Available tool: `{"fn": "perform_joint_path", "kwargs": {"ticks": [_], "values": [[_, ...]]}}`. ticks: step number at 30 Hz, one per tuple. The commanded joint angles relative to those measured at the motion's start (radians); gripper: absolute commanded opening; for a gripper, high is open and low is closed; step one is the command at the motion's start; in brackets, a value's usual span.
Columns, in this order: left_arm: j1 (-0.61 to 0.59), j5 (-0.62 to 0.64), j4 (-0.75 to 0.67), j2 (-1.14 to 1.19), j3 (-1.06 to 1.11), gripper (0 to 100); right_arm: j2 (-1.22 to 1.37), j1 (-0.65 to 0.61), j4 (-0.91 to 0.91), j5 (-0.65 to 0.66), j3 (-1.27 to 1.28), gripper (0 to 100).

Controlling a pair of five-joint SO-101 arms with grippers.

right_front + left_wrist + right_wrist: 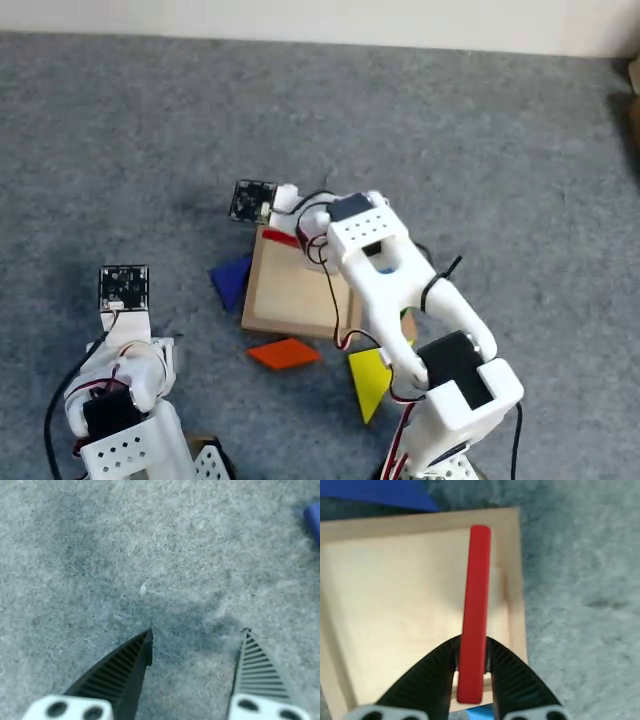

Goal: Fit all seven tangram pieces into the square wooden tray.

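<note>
1. The red piece [476, 610] is closest. My right claw [472, 647] pinches it on its thin edge, so it stands upright over the wooden tray [395, 525], close alongside one rim.
2. The tray floor I can see is bare wood, so I judge this to be the first placing, with the rest to follow.
3. In the high view the blue piece [232, 280] lies just outside the tray. The orange piece [285, 353] and the yellow piece [370, 378] sit on the grey mat [150, 150] near its front side.
4. A pale blue sliver shows under my right claw, and I cannot tell what it is.
5. Next I should lower until the red edge meets the wood, tip it flat away from the rim, then let go.
6. The rim wall is tight on one side and could catch a corner. The other side is open wood, with room to slide.
7. My left claw [198, 632] hangs spread wide and empty over the mat, well apart from the tray.
</note>
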Motion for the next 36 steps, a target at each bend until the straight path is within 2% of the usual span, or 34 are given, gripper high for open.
{"fn": "perform_joint_path", "kwargs": {"ticks": [1,6,13,21,27,36], "values": [[-0.004,0.009,0.002,-0.007,-0.035,27,-0.013,-0.004,-0.022,0.020,-0.008,1.5],[-0.004,0.009,0.002,-0.007,-0.035,27,-0.013,-0.004,-0.056,0.020,-0.004,8.5],[-0.007,0.009,0.002,-0.007,-0.035,27,-0.022,-0.008,-0.071,0.020,0.033,9.2],[-0.007,0.009,0.002,-0.007,-0.035,27,-0.031,-0.027,0.125,0.018,0.018,9.2],[-0.007,0.009,0.002,-0.007,-0.035,27,-0.170,-0.073,0.143,0.020,0.010,9.2],[-0.007,0.009,0.002,-0.007,-0.035,27,-0.318,-0.139,0.168,0.020,0.136,9.2]]}}
